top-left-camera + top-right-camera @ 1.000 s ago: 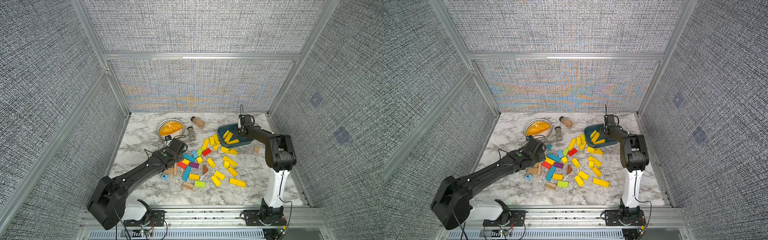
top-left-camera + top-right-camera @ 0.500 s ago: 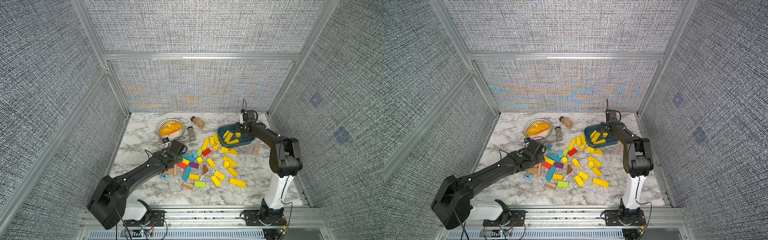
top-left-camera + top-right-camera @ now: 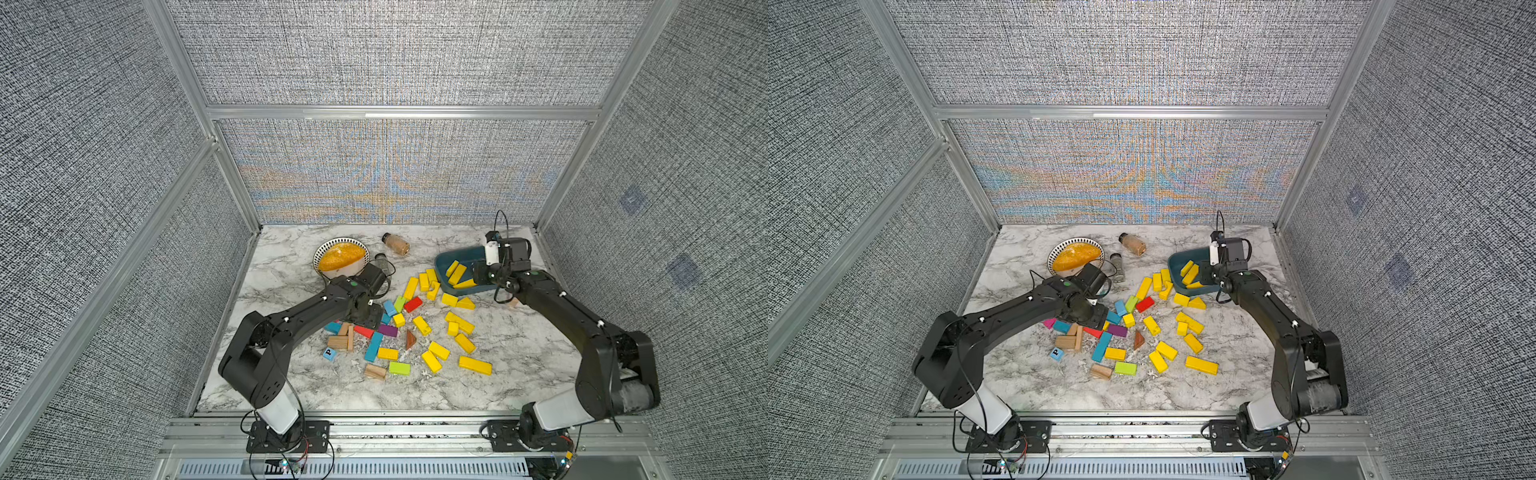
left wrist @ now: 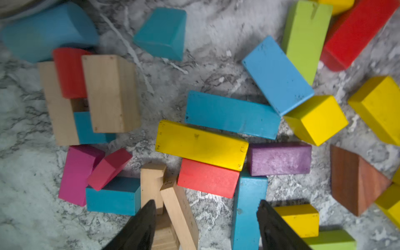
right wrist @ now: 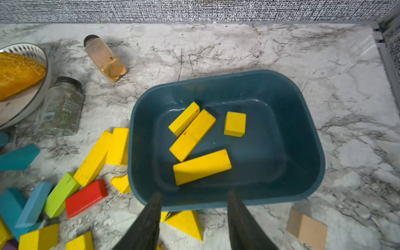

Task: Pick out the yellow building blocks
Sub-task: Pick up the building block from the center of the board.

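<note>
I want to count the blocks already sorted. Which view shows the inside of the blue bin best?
The right wrist view: it looks straight into the blue bin, showing four yellow blocks inside. In both top views the right arm covers part of the bin. The left wrist view misses it entirely.

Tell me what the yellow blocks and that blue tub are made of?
Yellow blocks: probably painted wood; the matte paint is scuffed dark along the edges, and bare tan blocks lie nearby. Blue tub: likely moulded plastic, smooth and slightly glossy, with rounded corners and soft reflections.
</note>
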### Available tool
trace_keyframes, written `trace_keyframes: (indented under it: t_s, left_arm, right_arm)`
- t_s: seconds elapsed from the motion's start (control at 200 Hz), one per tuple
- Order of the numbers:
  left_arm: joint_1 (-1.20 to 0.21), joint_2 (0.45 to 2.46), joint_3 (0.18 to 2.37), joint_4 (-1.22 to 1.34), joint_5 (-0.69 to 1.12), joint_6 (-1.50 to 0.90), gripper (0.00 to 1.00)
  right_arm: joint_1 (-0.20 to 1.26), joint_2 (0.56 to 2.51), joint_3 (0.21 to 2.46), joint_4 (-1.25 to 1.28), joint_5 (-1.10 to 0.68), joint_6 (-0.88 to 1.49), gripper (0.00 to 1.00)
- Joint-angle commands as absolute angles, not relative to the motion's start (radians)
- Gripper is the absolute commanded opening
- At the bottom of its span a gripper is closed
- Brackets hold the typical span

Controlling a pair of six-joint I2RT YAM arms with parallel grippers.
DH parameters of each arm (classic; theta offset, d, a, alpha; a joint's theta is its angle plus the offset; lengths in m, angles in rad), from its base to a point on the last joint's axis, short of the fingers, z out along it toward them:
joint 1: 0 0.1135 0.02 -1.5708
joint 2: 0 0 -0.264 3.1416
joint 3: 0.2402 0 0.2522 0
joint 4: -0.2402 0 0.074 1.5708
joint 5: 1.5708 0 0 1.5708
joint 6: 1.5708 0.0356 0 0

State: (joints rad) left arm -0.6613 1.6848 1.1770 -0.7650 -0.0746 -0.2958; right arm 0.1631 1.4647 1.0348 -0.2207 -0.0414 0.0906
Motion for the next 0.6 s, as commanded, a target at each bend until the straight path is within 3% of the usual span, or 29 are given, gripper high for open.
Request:
trace_keyframes:
  t_s: [0.0,0.15,0.596]
  left_arm:
    - [-0.661,1.723,1.209,-0.860,-0.053,-0.160,0.92]
    - [-0.660,1.754,1.234,-0.850,-0.070,-0.114,0.99]
    - [-0.623,1.886,1.314,-0.813,-0.100,-0.037,1.00]
  right_arm:
    - [0.163,1.410,0.992,-0.229,-0.048,0.096,0.51]
    - [0.160,1.348,0.951,-0.234,-0.049,0.098,0.51]
    - [0.159,1.333,0.922,-0.218,-0.067,0.106,0.51]
